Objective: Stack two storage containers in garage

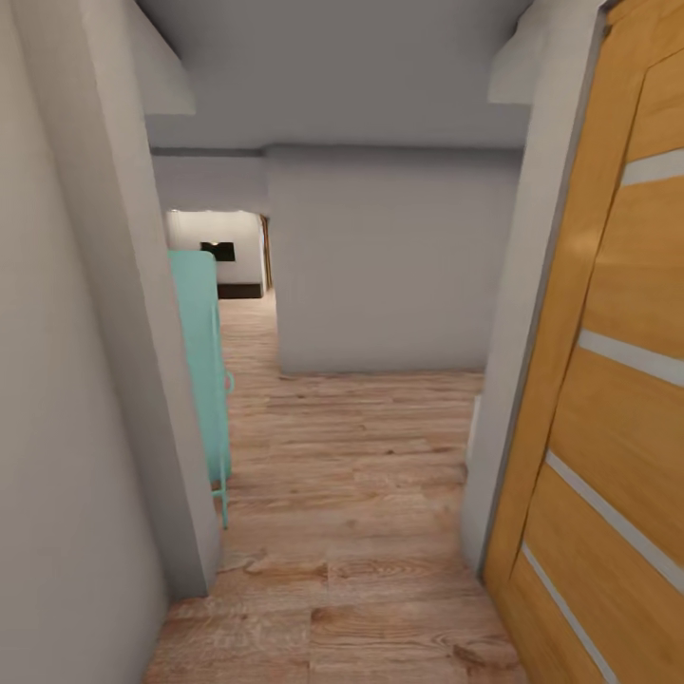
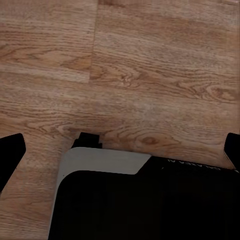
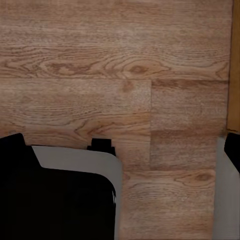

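The two storage containers are out of view, and so are the garage and its concrete floor. I stand in a narrow hallway on light wood planks (image 1: 351, 532). Far down the hallway, an opening gives onto the living room (image 1: 223, 256), with a black screen on a white wall and a low dark cabinet. My left gripper (image 2: 120, 150) hangs over the planks, its dark fingertips (image 2: 11, 152) wide apart and nothing between them. My right gripper (image 3: 120, 145) is likewise open and empty above the wood, with its fingertips (image 3: 10, 145) at the picture's edges.
An orange wooden door (image 1: 617, 380) with pale stripes stands open close on the right. A grey wall corner (image 1: 142, 332) juts in on the left, with a teal cabinet (image 1: 201, 351) behind it. A grey wall (image 1: 389, 266) closes the hallway ahead; the passage continues left of it. My grey and black base (image 2: 125, 200) shows below both wrists.
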Available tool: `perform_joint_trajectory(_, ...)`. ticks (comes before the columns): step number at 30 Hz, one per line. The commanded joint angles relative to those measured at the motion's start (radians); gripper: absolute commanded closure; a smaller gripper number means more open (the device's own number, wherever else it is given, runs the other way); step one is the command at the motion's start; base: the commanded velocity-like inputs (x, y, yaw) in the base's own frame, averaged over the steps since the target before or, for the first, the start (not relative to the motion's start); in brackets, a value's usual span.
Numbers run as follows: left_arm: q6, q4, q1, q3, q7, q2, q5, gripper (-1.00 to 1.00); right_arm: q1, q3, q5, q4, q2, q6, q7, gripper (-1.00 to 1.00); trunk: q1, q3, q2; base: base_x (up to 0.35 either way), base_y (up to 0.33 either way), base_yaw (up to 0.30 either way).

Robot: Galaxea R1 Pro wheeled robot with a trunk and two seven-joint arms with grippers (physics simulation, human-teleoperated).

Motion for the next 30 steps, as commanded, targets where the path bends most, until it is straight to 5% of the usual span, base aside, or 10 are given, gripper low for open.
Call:
perform_joint_trajectory(1,-0.004,0.001,-0.001,-0.008,0.0,0.0,0.009,-1.0,-0.001,0.008,-0.007,0.003,0.0,-0.006,-0.001,-1.0,0.001,-0.001,-0.001,0.319,0.0,0.001)
perform_joint_trajectory(30,-0.004,0.001,-0.001,-0.007,0.0,0.0,0.009,-1.0,-0.001,0.008,-0.007,0.003,0.003,-0.003,-0.001,-1.0,0.001,-0.001,-0.001,0.319,0.0,0.0)
